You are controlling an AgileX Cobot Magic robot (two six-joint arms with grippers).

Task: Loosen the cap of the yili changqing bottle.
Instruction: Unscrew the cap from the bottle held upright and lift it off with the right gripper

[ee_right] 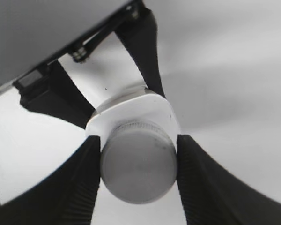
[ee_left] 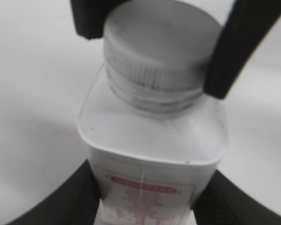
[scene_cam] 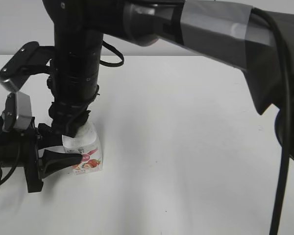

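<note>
While L gripper (ee_left: 145, 197) clamps bottle (ee_left: 154, 154), R gripper (ee_right: 138, 164) pinches cap (ee_right: 138, 168).

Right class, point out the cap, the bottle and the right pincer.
cap (ee_right: 138, 171): right wrist view, flat top.
bottle (ee_left: 150, 133): left wrist view, sloped shoulder.
right pincer (ee_right: 138, 173): right wrist view, midway between fingertips, on the cap.

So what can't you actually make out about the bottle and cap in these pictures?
- Exterior view: the cap is hidden by the right gripper.
- Left wrist view: the bottle label text is blurred, and the base is cut off by the frame's bottom edge.
- Right wrist view: the cap hides most of the bottle body.
</note>
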